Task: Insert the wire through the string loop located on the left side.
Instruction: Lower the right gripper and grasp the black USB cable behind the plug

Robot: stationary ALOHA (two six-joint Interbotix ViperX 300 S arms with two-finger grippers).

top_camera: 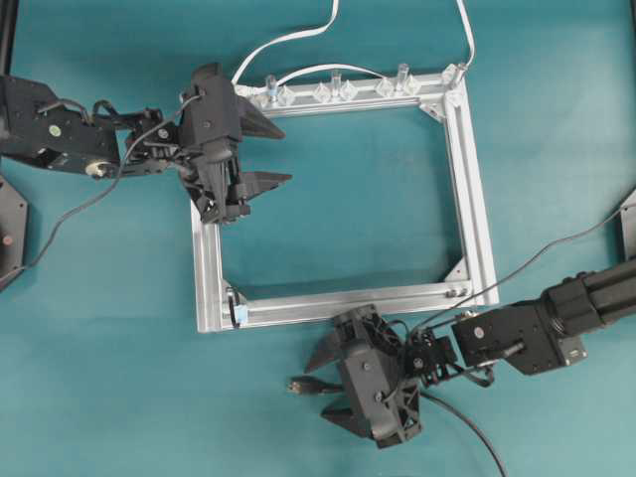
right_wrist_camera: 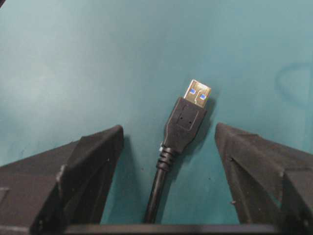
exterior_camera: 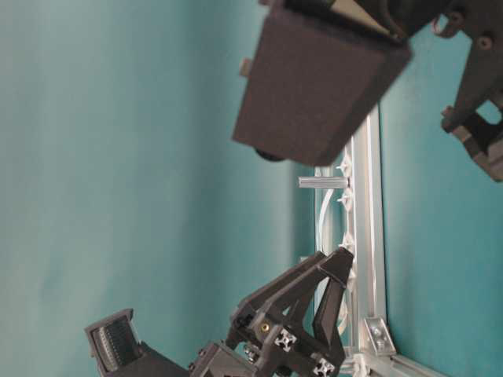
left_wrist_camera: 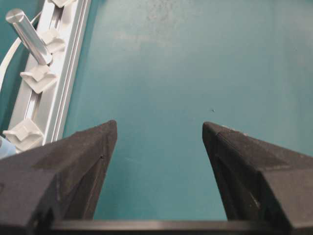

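Your right hand [right_wrist_camera: 166, 147] hung wide open, its jaws either side of the wire [right_wrist_camera: 183, 127], which lay loose on the worktop [right_wrist_camera: 98, 58]. Your left hand [top_camera: 268, 149] gaped wide and empty over the frame [top_camera: 467, 179]; the string loop [top_camera: 237, 306] sat at its near-left corner.

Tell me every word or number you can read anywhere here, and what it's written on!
There are none to read.
The wire has a black plug with a metal tip that shows only two blue squares, no letters.
The silver frame, the left gripper and the right gripper carry no readable label.
The small dark marks on the arms in the overhead view are too small to read.
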